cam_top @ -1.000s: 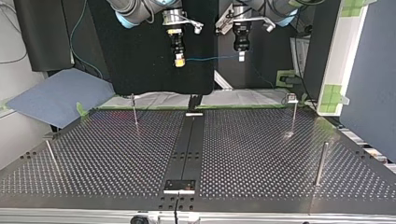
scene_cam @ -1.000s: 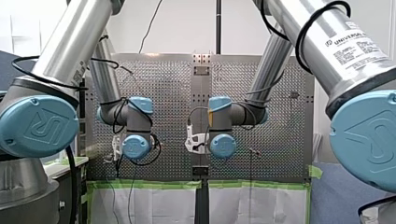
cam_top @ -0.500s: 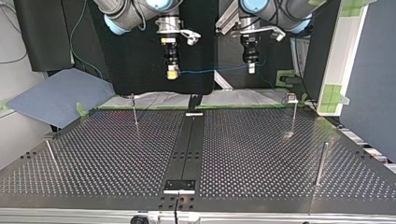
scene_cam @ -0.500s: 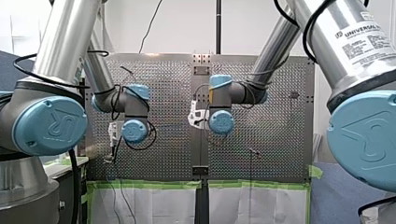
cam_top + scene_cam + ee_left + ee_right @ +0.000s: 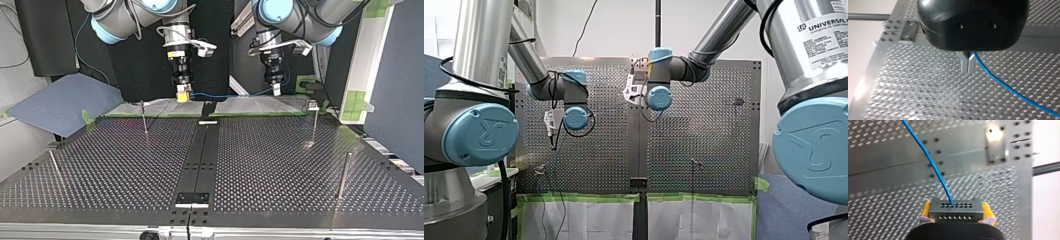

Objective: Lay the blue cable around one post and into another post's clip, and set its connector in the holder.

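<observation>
Grippers are both held in front of the upright perforated board (image 5: 280, 165), clear of its posts (image 5: 144, 117): my left gripper (image 5: 968, 69) is pinching the blue cable (image 5: 1008, 88) in metal fingers (image 5: 963, 63), my right gripper (image 5: 183, 94) is clamping the metal connector (image 5: 955, 210) between yellow pads (image 5: 926, 210). Sagging between them, the cable is looking light and limp, probably needing tension from both holds; the small rigid connector is suiting a flat-sided grip.

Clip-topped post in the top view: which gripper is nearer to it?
Left. My left gripper, holding the cable, is just beside and above the post; my right gripper, holding the connector, is beyond the board's middle, farther off.
</observation>
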Robot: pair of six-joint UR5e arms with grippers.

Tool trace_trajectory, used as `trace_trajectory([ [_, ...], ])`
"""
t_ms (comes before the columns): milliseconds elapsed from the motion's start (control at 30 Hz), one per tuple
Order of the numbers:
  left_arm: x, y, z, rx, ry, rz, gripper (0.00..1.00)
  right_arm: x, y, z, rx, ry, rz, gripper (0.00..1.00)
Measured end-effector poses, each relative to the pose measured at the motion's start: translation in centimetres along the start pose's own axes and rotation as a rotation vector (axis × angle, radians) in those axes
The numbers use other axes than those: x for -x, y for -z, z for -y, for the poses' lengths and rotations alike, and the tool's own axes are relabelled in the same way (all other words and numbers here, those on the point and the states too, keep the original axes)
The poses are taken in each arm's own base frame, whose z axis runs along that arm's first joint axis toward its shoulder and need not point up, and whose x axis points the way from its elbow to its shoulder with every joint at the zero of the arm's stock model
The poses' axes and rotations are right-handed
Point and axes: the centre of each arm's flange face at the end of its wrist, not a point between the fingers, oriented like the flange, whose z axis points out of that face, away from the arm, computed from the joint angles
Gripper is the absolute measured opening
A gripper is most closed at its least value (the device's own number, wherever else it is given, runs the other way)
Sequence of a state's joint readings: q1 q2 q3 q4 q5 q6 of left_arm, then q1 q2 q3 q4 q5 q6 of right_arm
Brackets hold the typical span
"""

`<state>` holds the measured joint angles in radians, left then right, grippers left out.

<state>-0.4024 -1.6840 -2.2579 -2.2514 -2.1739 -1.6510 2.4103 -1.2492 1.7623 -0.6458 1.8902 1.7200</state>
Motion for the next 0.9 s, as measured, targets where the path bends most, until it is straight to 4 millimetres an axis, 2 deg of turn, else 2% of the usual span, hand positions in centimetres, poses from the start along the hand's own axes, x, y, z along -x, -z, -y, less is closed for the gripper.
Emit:
trace_trajectory([
  [200,3.2,-1.2,0.2,0.044,0.028,0.041,0.00,-2.4,-1.1,1.0,-0.029,-0.001,-0.007,0.00],
  [400,6.5,-2.2,0.2,0.070,0.050,0.076,0.00,-3.9,-2.0,1.8,-0.059,0.003,-0.002,0.00],
  [733,10.3,-2.6,-0.9,0.100,0.086,0.104,0.00,-4.6,-2.2,2.3,-0.079,0.034,0.046,0.00],
  [900,12.3,-2.9,-1.6,0.117,0.100,0.121,0.00,-6.0,-3.1,3.0,-0.105,0.038,0.039,0.00],
])
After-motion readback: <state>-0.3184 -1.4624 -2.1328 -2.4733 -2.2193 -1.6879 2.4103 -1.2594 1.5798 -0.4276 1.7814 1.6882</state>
